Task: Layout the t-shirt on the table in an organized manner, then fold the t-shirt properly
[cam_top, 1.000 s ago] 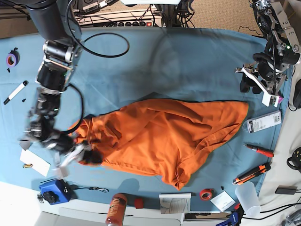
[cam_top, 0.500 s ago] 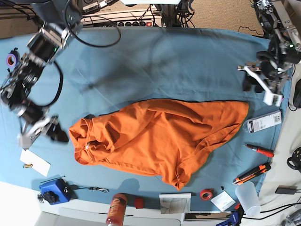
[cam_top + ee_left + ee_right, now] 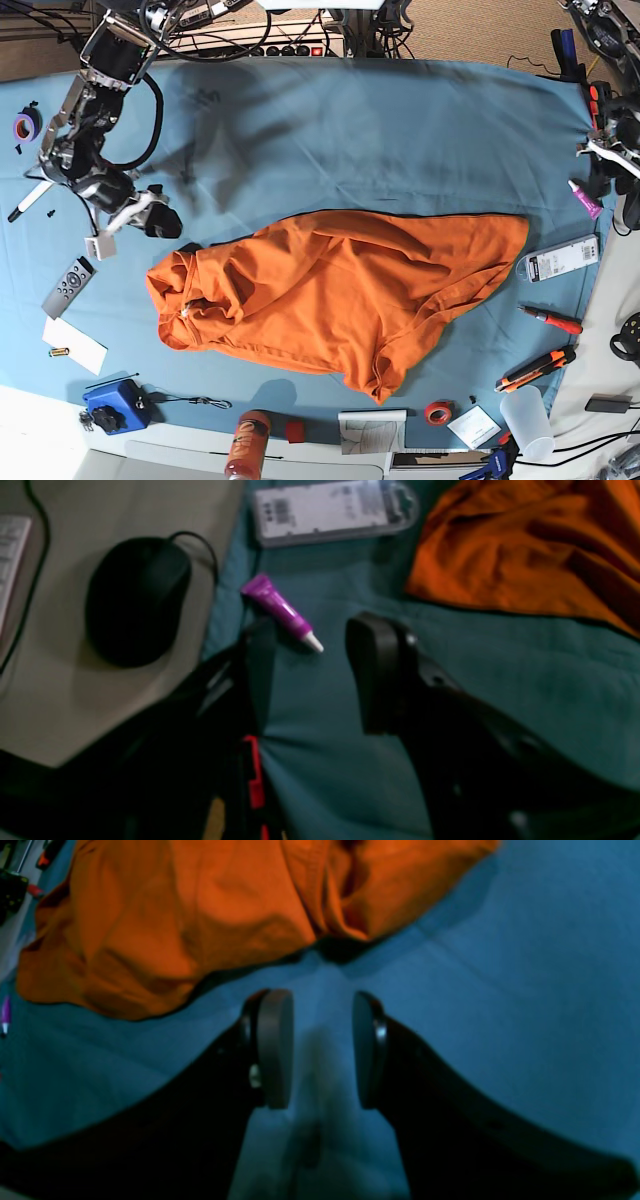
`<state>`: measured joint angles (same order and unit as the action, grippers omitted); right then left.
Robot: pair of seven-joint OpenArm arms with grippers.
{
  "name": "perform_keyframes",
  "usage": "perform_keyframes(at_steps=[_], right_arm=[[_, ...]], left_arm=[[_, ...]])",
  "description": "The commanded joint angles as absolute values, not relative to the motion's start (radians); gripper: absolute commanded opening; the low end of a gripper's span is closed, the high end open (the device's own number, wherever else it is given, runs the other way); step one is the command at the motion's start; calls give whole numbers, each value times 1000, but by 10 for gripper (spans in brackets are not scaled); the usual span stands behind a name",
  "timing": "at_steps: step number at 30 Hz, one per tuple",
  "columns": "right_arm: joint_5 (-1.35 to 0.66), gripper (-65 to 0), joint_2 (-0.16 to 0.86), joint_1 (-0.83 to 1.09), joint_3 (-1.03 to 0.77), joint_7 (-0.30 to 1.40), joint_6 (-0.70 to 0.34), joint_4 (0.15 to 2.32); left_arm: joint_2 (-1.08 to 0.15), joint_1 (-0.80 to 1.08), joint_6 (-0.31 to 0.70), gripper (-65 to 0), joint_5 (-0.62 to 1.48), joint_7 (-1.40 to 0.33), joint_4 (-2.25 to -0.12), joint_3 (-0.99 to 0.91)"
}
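The orange t-shirt point(image 3: 340, 290) lies crumpled and spread sideways across the middle of the teal table point(image 3: 380, 130), its left end bunched. My right gripper point(image 3: 135, 228) hovers just up-left of that bunched end, apart from it. In the right wrist view the right gripper point(image 3: 320, 1050) is open over bare cloth with nothing between its pads point(image 3: 272, 1047), and the t-shirt point(image 3: 225, 905) lies ahead. My left gripper point(image 3: 603, 170) hangs at the table's right edge. In the left wrist view the left gripper point(image 3: 315, 675) is open and empty, with a corner of the t-shirt point(image 3: 530, 550) at upper right.
A purple tube point(image 3: 282, 612), a clear package point(image 3: 332, 510) and a black mouse point(image 3: 135, 600) lie near the left gripper. A remote point(image 3: 68, 287), marker point(image 3: 30, 195) and paper point(image 3: 75, 345) sit at the left. Screwdriver point(image 3: 550, 320), cutter point(image 3: 535, 370) and cup point(image 3: 527, 420) are at the right front.
My right gripper left the shirt's bunched left end, swung out left and now hovers up-left of it; the cloth stays where it dropped. The left arm drew back to the right edge.
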<state>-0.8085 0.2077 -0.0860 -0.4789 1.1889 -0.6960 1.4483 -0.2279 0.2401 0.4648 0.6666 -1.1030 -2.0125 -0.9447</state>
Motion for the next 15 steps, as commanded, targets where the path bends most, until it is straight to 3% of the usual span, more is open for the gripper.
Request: perform_keyframes(at_steps=[1,6,15], right_arm=[[-817,-446,219,-106,-458,1148,-698,1465],[-658,-446,205,-118,-342,972,-698,1465],[-507,-446,110,-208,-320,933,-698,1464]], left_arm=[[-241,236,469,-371,686,-1084,-2030,-947],[-241,236,469,-371,693,-1084,-2030,-945],[-241,236,469,-371,695,-1085,-2030,-945]])
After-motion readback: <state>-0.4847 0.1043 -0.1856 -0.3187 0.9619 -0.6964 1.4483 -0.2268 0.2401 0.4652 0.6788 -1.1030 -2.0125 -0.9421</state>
